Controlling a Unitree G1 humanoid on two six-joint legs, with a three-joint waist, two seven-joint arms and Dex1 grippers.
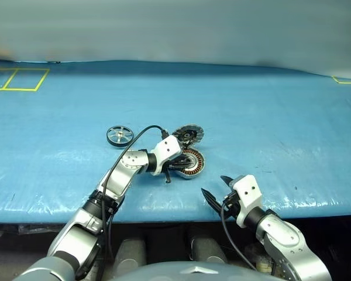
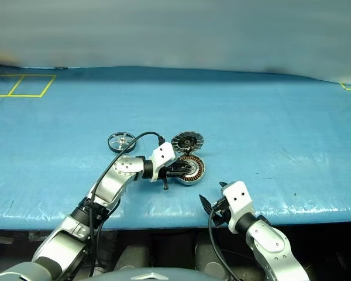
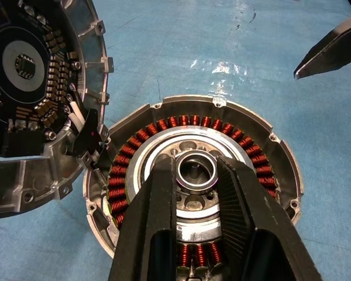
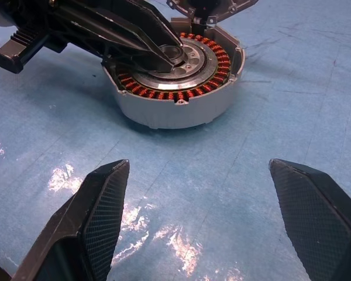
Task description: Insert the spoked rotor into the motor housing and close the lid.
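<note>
Left wrist view: left tool (image 3: 198,175) is sitting over the centre of the motor housing (image 3: 263,137), fingers (image 3: 152,216) nearly together, flanking a small loose metal ring (image 3: 196,171) on the silver hub. They look to be pinching it, though contact is hard to confirm. Housing is resting on the blue desk (image 1: 269,117), copper coils exposed. The lid (image 1: 188,135) is hanging open at the housing's far edge, tilted up, segmented inner face showing. The spoked rotor (image 1: 120,136) is lying flat on the desk to the left of the housing, well apart, untouched.

Right tool (image 4: 199,211) is hovering over the desk on the near side of the housing, jaws spread wide, holding nothing.

Handling, judged: rotor is looking rigid, metal, thin and fairly light; the smooth rim could be slipping, so pinching across the rim or between spokes seems safest, keeping it level for seating over the hub. Housing is looking heavy enough to stay put. Lid is stiff, joined at the edge, so pushing its top rim down should be closing it.
</note>
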